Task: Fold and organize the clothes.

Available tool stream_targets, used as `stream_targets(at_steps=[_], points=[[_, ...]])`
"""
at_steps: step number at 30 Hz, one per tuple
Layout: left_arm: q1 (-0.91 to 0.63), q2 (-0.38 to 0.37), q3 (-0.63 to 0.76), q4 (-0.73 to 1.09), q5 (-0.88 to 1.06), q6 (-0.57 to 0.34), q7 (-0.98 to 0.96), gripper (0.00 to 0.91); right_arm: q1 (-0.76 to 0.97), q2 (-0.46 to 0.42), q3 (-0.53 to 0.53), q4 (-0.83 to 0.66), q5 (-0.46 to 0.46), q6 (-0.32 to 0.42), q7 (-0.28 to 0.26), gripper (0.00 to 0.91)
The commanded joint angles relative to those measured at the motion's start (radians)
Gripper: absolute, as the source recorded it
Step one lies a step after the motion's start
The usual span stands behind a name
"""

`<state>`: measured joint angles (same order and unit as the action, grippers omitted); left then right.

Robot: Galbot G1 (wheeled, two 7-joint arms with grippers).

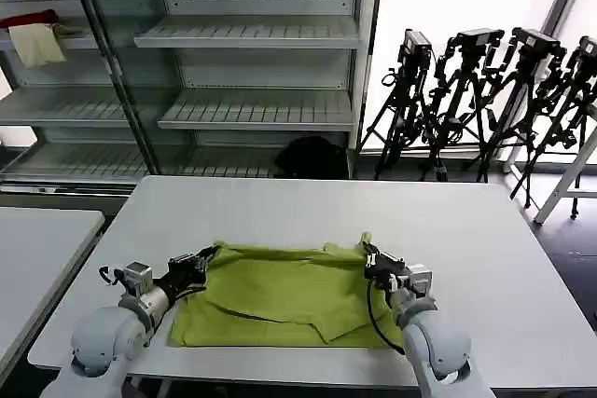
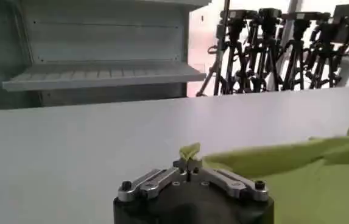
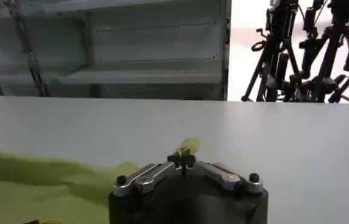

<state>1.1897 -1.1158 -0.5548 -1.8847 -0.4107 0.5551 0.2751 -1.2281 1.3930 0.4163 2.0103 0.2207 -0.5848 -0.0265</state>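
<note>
The T-shirt (image 1: 284, 294) lies spread on the near half of the tabletop (image 1: 448, 221), lime-green, its plain side up with some creases and a folded flap near its front edge. Its far edge is lifted a little at both corners, where the end effectors hold it.

The left end effector (image 1: 211, 254) is at the shirt's far left corner, its fingers closed on the cloth; in the left wrist view a small tuft of green fabric (image 2: 189, 152) sticks up from between the pinched fingertips of that end effector (image 2: 188, 165), and the rest of the shirt trails off from it across the tabletop (image 2: 89, 146).

The right end effector (image 1: 370, 253) is at the shirt's far right corner, likewise closed on the cloth; in the right wrist view a yellow-green tip (image 3: 188, 146) shows just past its closed fingertips (image 3: 182, 161), with the shirt (image 3: 46, 189) stretching away to one side.

Both arms reach in low from the tabletop's near edge, one on each side of the shirt.

Beyond the tabletop stands a shelving unit (image 1: 252, 62); on a shelf to the shirt's far left lie a cream cloth (image 1: 37, 44) and a red cloth (image 1: 28, 19). Far right of the shirt, past the tabletop, a row of black tripods (image 1: 485, 100) stands by the window
</note>
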Motion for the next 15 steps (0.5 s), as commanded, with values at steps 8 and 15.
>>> stream_targets(at_steps=[8,15], points=[[0.207,0.017,-0.101,-0.113,0.038,-0.024,0.058,0.000,-0.230,-0.004,0.021,0.149,-0.007,0.003,-0.005,0.000],[0.226,0.012,-0.106,-0.133,0.075,-0.027,0.061,0.000,-0.253,0.004,0.024,0.150,-0.011,0.004,-0.003,0.000]])
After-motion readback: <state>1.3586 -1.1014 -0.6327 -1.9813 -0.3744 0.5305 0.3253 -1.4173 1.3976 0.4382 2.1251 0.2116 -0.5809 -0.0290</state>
